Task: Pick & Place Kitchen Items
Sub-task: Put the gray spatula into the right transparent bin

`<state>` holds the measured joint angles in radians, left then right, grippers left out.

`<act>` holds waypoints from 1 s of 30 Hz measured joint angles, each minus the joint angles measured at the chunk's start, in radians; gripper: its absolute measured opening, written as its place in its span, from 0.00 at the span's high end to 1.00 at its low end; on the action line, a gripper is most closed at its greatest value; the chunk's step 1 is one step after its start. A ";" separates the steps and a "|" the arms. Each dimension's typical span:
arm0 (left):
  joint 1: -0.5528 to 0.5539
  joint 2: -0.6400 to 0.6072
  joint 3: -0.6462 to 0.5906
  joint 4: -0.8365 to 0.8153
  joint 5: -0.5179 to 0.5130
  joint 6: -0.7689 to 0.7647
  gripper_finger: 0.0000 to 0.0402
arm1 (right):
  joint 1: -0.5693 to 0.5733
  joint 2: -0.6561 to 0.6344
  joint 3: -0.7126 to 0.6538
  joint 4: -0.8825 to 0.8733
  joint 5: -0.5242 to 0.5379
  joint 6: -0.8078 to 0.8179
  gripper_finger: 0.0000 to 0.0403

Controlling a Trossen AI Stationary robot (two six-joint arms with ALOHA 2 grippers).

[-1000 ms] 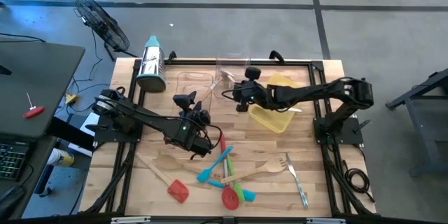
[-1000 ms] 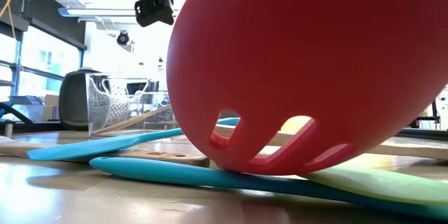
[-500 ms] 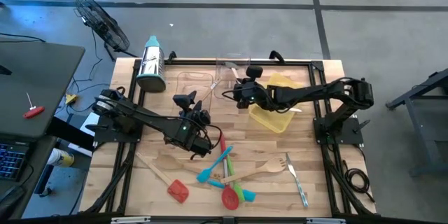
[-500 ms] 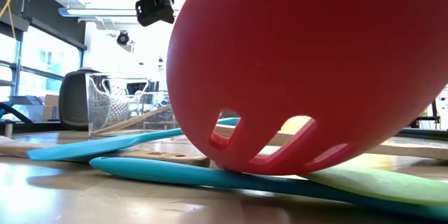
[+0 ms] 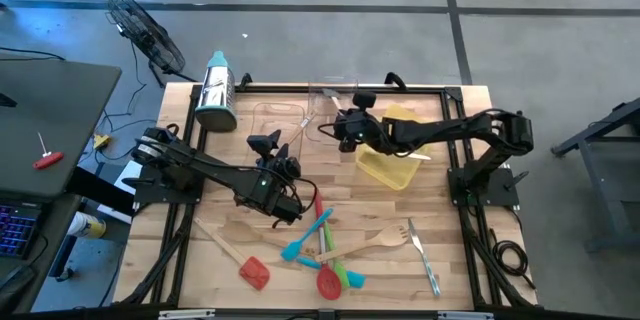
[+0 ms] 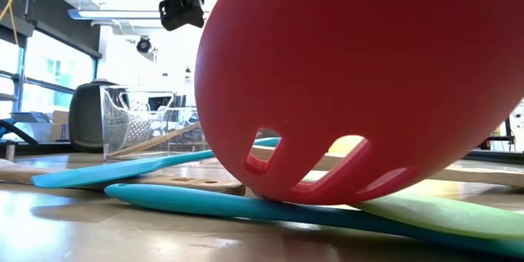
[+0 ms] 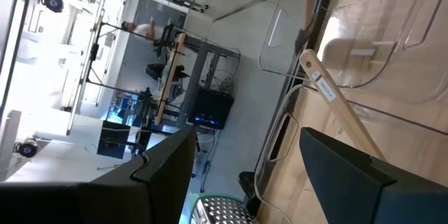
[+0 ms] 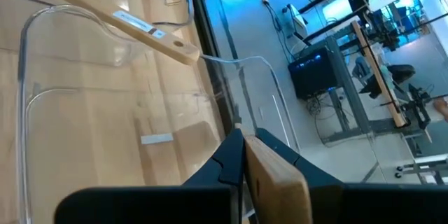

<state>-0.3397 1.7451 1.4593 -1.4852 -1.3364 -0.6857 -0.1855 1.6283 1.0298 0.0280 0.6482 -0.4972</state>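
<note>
My right gripper (image 5: 338,128) is above the far middle of the table, beside a clear tray (image 5: 333,98), and is shut on a flat wooden utensil (image 8: 274,176). My left gripper (image 5: 264,144) (image 7: 245,136) hangs open and empty, pointing at a second clear tray (image 5: 279,120). Another wooden utensil (image 5: 298,132) (image 7: 336,108) leans with its handle end on that tray's rim. Near the front lie a red spatula (image 5: 255,272), teal spatulas (image 5: 306,235), a red slotted spoon (image 5: 328,281) (image 6: 360,82), a wooden fork (image 5: 380,243) and metal cutlery (image 5: 425,260). My right gripper pinches the wooden utensil between its two fingers (image 8: 227,155). The handle's end is on the wrist side and the piece runs out past the fingertips to a grey head over the clear tray. It is held clear of the table.
A yellow tray (image 5: 388,165) lies under the right arm. A steel grater with a teal top (image 5: 215,90) stands at the far left corner. A wooden spoon (image 5: 236,230) and a green spatula (image 5: 352,278) lie among the front utensils.
My right gripper has swung a little toward the table's far edge and the clear tray, turning slightly, still shut on the wooden utensil.
</note>
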 joint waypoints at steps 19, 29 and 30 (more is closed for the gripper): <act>0.000 0.000 0.000 0.004 0.022 0.000 0.38 | -0.045 0.000 0.001 -0.039 -0.106 0.031 0.97; 0.000 0.000 0.000 0.017 0.040 0.000 0.38 | -0.047 0.042 0.003 -0.048 -0.142 0.030 0.94; 0.000 0.000 0.000 0.017 0.041 0.000 0.38 | -0.046 0.049 0.003 -0.049 -0.145 0.030 0.93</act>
<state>-0.3397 1.7454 1.4593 -1.4684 -1.2953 -0.6857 -0.2316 1.6774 1.0332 -0.0209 0.5029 -0.4674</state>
